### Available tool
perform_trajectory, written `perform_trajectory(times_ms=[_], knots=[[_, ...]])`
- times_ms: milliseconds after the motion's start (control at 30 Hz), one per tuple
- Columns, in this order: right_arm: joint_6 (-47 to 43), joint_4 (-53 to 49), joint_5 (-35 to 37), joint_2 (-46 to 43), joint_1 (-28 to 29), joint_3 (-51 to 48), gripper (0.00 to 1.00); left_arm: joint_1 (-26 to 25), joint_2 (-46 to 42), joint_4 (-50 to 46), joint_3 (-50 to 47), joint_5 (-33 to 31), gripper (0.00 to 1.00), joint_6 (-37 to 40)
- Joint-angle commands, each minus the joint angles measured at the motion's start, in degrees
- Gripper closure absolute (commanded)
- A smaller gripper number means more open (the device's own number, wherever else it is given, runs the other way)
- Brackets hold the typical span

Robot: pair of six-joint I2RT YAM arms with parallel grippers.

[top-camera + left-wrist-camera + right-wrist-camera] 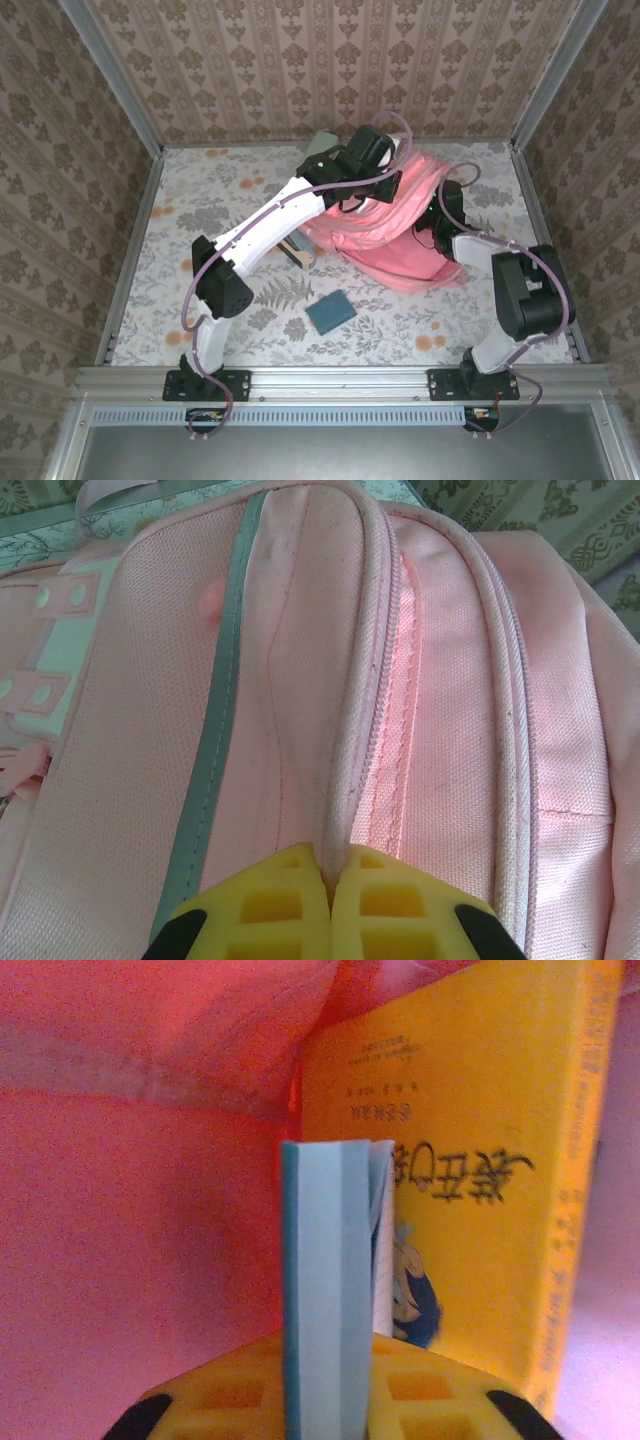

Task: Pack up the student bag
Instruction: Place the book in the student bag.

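Pink and slumped, the student bag (395, 240) is lying on the flowered tabletop (200, 200). The left gripper (328, 872) is pinching a raised seam fold on the bag's outside. Inside the bag, the right gripper (328, 1360) is clamping a blue-grey notebook (320, 1260) upright, just beside a yellow book (480, 1110). A teal pad (330, 312) is lying near the bag.

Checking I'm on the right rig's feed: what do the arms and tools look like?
The left arm and right arm have white links, black joints and looping mauve cables. The left tool and right tool have yellow fingers with square recesses.
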Motion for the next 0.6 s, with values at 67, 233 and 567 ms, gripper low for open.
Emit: perform_trajectory(times_ms=[67,233,567], knots=[[-1.06,1.09,-0.43,2.41,0.71,5.4,0.51,0.3,-1.96,5.24,3.78,2.24,1.0,-1.42],[-7.83,-10.53,0.84,-3.94,0.13,3.98,0.35,0.85,-2.11,5.5,3.05,2.31,1.0,-1.5],[-20.5,-32.11,0.55,-21.3,-1.02,-1.31,0.3,2.96,-3.09,6.27,-0.02,2.35,1.0,-1.76]])
